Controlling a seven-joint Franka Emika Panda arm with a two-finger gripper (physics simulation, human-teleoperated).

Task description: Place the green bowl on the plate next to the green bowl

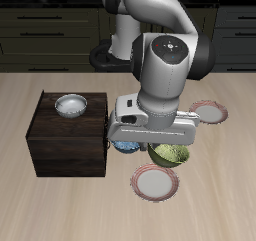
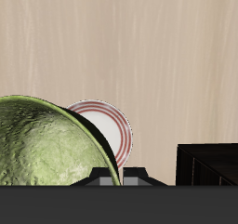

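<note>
The green bowl (image 1: pixel 171 155), yellow-green and speckled, hangs just under my hand, well above the table. My gripper (image 1: pixel 158 143) is shut on its rim; the fingers are mostly hidden by the hand. In the wrist view the bowl (image 2: pixel 46 144) fills much of the frame, with my gripper (image 2: pixel 121 177) at its edge. The plate (image 1: pixel 157 184), with a reddish-pink rim and pale centre, lies just nearer the table's front edge than the bowl. In the wrist view the plate (image 2: pixel 112 125) is partly covered by the bowl.
A blue-patterned bowl (image 1: pixel 126 145) sits beside the dark wooden box (image 1: pixel 65 140), which carries a white bowl (image 1: pixel 71 106). A paler pink-rimmed plate (image 1: pixel 211 112) lies farther back. The box corner (image 2: pixel 209 164) shows in the wrist view.
</note>
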